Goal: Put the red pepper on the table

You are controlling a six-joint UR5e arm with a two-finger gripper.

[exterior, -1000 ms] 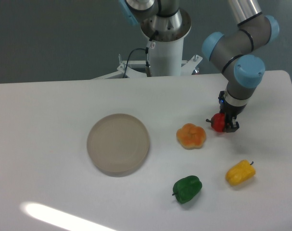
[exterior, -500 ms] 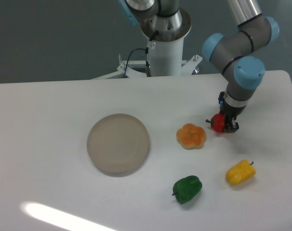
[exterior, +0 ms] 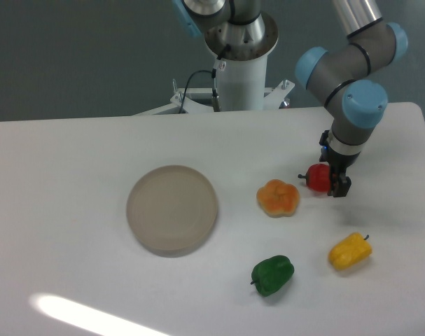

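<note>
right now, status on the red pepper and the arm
End effector low over the table, fingers around the red pepper; pepper released. Pepper at table level, right of the orange pepper, apart from it. Nothing in the way.

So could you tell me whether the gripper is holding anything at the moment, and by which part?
The gripper sits at the right side of the red pepper, stem pointing left, but its fingers are open, not gripping it.

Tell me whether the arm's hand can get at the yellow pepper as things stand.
Probably yes: the hand is at the red pepper, but no longer gripping it. The yellow pepper itself lies uncovered nearby.
</note>
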